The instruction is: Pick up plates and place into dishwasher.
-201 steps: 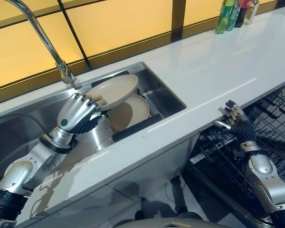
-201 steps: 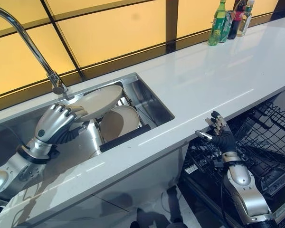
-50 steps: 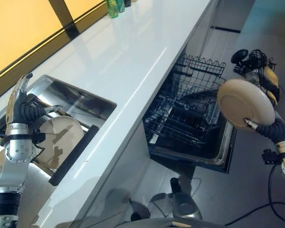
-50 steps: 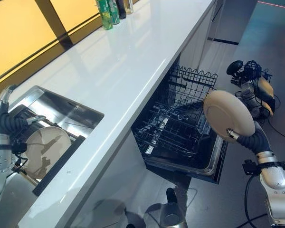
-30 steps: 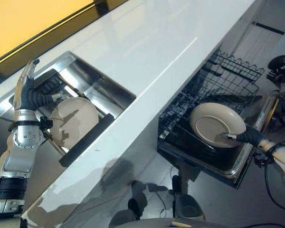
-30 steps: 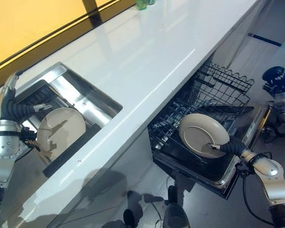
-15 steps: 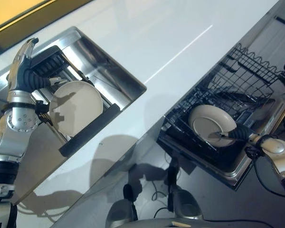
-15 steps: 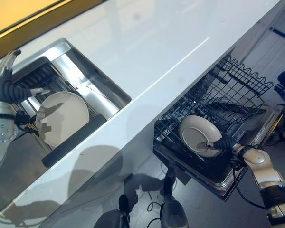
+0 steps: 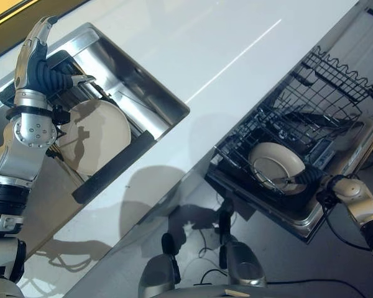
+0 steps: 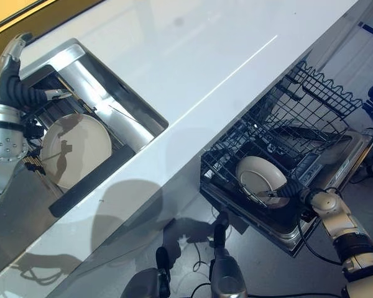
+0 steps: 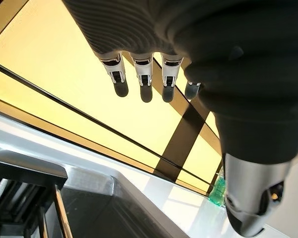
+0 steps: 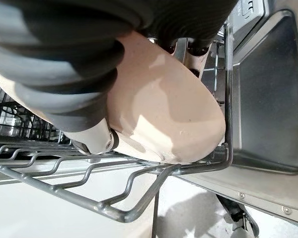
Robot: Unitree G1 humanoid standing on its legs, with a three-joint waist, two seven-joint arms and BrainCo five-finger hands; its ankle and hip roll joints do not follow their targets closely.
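White counter [image 9: 193, 43] across the middle, steel sink [image 9: 127, 87] set into it. Beside the counter's front edge, open dishwasher [image 10: 336, 177] with black wire rack [image 9: 280, 133] pulled out. One cream plate [image 9: 96, 136] propped on edge in the sink, against a dark bar [image 9: 115, 167] along the sink's near side. Second cream plate [image 10: 259, 178] down inside the wire rack, tilted among the wires. Right hand [image 10: 290, 187] at that plate's edge, thumb and fingers pinched on the rim, seen up close from the wrist. Left hand [image 9: 38, 59] raised over the sink's far end, fingers straight and empty, touching nothing.
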